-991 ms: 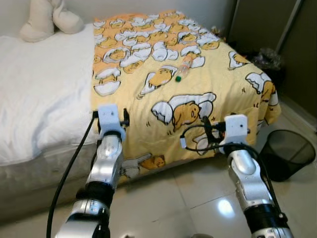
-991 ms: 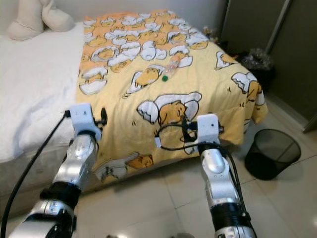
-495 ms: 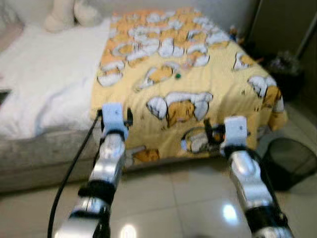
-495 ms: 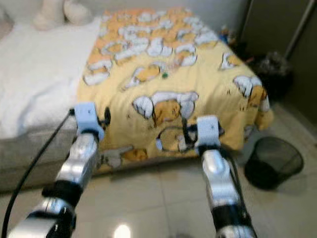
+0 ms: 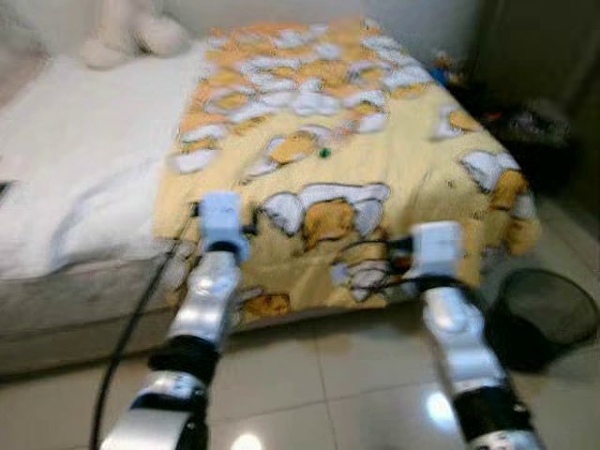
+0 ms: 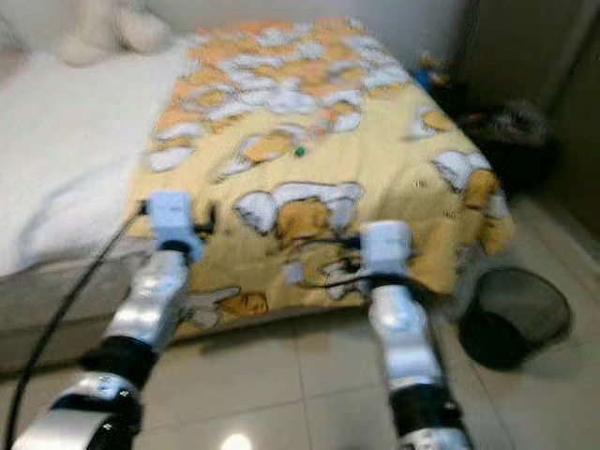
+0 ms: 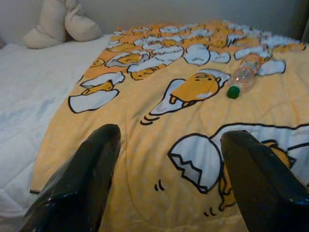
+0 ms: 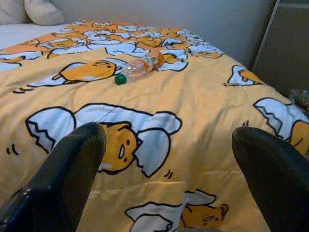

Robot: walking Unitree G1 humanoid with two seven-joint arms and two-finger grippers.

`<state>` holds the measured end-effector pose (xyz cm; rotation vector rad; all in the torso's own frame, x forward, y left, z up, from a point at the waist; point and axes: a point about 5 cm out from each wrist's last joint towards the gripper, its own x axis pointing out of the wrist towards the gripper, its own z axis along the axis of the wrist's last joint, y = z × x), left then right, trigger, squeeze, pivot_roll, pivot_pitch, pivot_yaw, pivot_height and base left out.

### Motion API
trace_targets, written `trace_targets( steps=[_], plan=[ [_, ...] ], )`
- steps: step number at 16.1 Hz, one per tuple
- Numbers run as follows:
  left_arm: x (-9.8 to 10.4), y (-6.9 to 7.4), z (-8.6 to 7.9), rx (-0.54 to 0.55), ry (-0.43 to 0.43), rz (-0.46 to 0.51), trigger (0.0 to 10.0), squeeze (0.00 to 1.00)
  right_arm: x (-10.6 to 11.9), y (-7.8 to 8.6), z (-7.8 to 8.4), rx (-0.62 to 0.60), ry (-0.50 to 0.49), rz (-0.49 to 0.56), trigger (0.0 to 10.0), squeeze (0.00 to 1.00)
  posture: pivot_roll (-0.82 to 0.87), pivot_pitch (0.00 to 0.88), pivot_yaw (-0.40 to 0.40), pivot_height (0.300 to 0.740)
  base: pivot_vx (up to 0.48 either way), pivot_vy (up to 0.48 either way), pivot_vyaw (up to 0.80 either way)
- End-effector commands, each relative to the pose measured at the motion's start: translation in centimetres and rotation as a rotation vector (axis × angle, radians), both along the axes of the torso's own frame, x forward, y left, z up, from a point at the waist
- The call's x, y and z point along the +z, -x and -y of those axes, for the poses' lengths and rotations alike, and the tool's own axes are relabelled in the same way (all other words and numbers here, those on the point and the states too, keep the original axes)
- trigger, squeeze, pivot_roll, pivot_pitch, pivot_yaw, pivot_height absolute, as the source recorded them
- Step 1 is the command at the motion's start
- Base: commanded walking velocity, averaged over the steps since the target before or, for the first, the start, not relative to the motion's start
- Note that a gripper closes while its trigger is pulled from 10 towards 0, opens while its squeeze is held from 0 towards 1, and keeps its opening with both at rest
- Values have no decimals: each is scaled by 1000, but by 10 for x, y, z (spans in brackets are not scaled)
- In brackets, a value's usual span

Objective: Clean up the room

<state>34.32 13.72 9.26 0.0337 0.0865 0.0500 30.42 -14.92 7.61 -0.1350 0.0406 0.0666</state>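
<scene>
A clear plastic bottle (image 7: 244,75) with a green cap lies on its side on the yellow cartoon-print blanket (image 5: 412,150), near the middle of the bed. It also lies ahead of the right gripper, as bottle (image 8: 140,68). My left gripper (image 7: 171,135) is open, held low before the bed's near edge, well short of the bottle. My right gripper (image 8: 169,133) is open too, at the same height, with nothing between its fingers. Both silver arms reach forward over the floor, the left arm (image 5: 202,300) and the right arm (image 5: 450,319).
A white sheet (image 5: 84,169) covers the bed's left half, with a cream plush toy (image 5: 131,33) at the head. A black mesh waste bin (image 5: 548,305) stands on the tiled floor (image 5: 337,375) at the right. A dark bag (image 5: 539,122) sits by the far right wall.
The head views have shifted and blurred as the camera moved, with the bed's left side more in sight. Both arms have moved. The bottle lies where it was.
</scene>
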Motion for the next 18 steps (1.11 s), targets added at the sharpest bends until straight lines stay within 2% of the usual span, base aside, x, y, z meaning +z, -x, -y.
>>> trace_targets(
  steps=[1, 3, 5, 6, 8, 9, 10, 12, 13, 14, 15, 18],
  plan=[
    [5, -2, 8, -25, 18, 22, 10000, 0, 6, -3, 10, -22, 17, 21, 10000, 369, -234, 0, 106, 740, 454, 0, 0],
    [9, -1, 2, 7, 51, 77, 10000, 0, 5, -3, 10, -14, 0, 20, 10000, 369, -238, 0, 100, 740, 458, 0, 0],
    [15, 2, -3, -15, 61, 124, 10000, 0, 6, 0, 13, -30, -65, 23, 10000, 369, -239, 0, 98, 740, 458, 0, 0],
    [6, 16, -7, -70, 74, 100, 10000, 0, 2, 9, 22, -51, -83, 16, 10000, 373, -239, 0, 93, 740, 458, 0, 0],
    [-25, 63, -15, -206, 38, 25, 10000, 0, -15, 34, 29, -13, -29, -38, 10000, 376, -234, 0, 84, 740, 458, 0, 0],
    [-35, 80, -21, -230, 19, 4, 10000, 0, -22, 44, 31, 5, -14, -66, 10000, 380, -236, 0, 84, 740, 458, 0, 0],
    [-35, 85, -24, -211, 23, 6, 10000, 0, -27, 52, 33, 12, -10, -83, 10000, 384, -231, 0, 79, 740, 458, 0, 0],
    [-20, 72, -13, -188, 61, 54, 10000, 0, -29, 54, 32, -10, -26, -93, 10000, 384, -226, 0, 71, 740, 458, 0, 0],
    [-16, 69, -9, -190, 70, 62, 10000, 0, -28, 54, 30, -13, -30, -90, 10000, 380, -227, 0, 69, 740, 458, 0, 0],
    [-6, 59, 2, -193, 83, 77, 10000, 0, -23, 49, 24, -14, -28, -65, 10000, 384, -230, 0, 73, 740, 458, 0, 0],
    [-2, 55, 7, -210, 75, 87, 10000, 0, -21, 46, 21, -16, -21, -56, 10000, 392, -233, 0, 82, 740, 458, 0, 0],
    [9, 44, 18, -264, 49, 117, 10000, 0, -14, 37, 21, -45, -22, -33, 10000, 396, -240, 0, 100, 740, 458, 0, -790]
  ],
)
